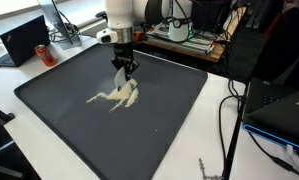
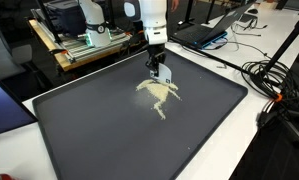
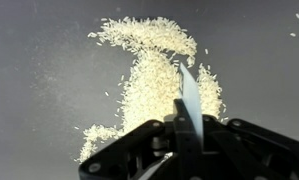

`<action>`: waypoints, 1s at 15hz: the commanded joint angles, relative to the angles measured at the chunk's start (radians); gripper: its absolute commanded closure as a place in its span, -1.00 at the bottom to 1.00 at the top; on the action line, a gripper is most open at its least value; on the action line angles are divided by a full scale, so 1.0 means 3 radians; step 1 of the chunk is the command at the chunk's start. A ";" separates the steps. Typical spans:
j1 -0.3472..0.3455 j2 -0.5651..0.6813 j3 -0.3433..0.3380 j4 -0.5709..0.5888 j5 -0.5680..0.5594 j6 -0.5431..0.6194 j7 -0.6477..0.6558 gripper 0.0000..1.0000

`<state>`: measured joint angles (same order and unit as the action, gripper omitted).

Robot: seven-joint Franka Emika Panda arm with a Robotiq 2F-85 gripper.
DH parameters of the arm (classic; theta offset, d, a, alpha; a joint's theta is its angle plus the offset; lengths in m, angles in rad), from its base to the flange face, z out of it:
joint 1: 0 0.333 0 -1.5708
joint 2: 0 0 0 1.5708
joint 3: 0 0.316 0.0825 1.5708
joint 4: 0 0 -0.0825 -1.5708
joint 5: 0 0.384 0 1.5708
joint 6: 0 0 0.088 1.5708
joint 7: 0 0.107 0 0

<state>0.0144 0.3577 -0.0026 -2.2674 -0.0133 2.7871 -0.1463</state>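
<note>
Gripper (image 3: pixel 179 135): jaws together, clamped on a thin pale blade (image 3: pixel 189 95), flat like a scraper or card; can't tell exactly what it is. The blade sticks out past the fingertips. It points down at the tray in both exterior views and shows nearly edge-on in the wrist view. Just beyond the blade tip lies the rice (image 3: pixel 149 70), a loose pile of white grains on the dark tray (image 1: pixel 59 110). Key relation: the rice is directly under and ahead of the blade, not off to one side. In the wrist view the blade stands over the pile's right-hand part, with the main mass to its left and a smaller lobe to its right. The pile's long axis in that view runs away from the gripper, from a thin tail at lower left up to a broad band across the far end. The blade's edge lines up roughly along that axis, not across it. Can't tell whether the tip touches the grains or the tray. In an exterior view the rice (image 2: pixel 159 93) sits near the tray's middle, with the gripper (image 2: pixel 156 62) above the end nearest the arm's base. A few stray grains lie around the pile. The tray rests on a white table (image 2: pixel 254 150); a laptop (image 1: pixel 24 40) and cables (image 2: pixel 274 75) are well apart from the rice.
</note>
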 commanded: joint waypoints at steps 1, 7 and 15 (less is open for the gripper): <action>0.0080 0.0169 -0.0104 0.0124 -0.0184 0.0054 0.0257 0.98; 0.0220 0.0383 -0.0260 0.0321 -0.0365 0.0009 0.0532 0.98; 0.0282 0.0571 -0.0316 0.0493 -0.0430 -0.0145 0.0609 0.98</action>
<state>0.0956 0.4968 -0.0960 -2.1545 -0.1217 2.7767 0.0170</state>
